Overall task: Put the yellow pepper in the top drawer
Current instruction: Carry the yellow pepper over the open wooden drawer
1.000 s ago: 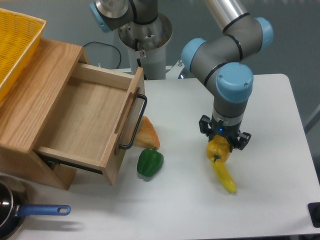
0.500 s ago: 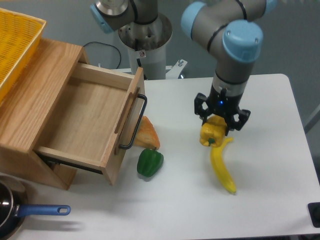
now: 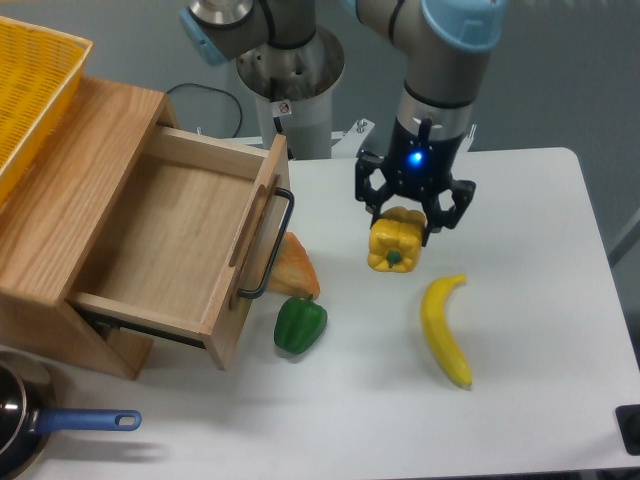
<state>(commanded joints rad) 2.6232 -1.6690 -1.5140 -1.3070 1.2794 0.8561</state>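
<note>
My tool (image 3: 404,222) points straight down, its two black fingers (image 3: 369,192) closed around the top of the yellow pepper (image 3: 394,243) and holding it clear of the counter (image 3: 520,300). A small blue light glows on the wrist just above. My arm (image 3: 440,70) rises near-vertical from the tool — a grey tube with a light-blue cap at the joint, running out of the top of the frame.

The pepper is blocky and lobed, glossy yellow, with its short green stem facing the camera. It hangs between the drawer and the banana (image 3: 444,329), over bare counter.

The banana lies flat below and to the right of the pepper, long, smooth and curved. A green pepper (image 3: 299,324), dark and shiny, sits on the counter near the drawer's front corner. Just beside it, partly tucked under the drawer handle, is an orange-tan wedge (image 3: 292,267) with a rough surface; I cannot tell what it is.

The top drawer (image 3: 175,235) is pulled out — a shallow light-wood box with visible grain and a black metal bar handle (image 3: 275,245) on its front. It belongs to a wooden cabinet (image 3: 60,190), and a yellow woven basket (image 3: 28,85) rests on top. At the bottom left corner a dark pan with a blue handle (image 3: 85,421) shows partly.
</note>
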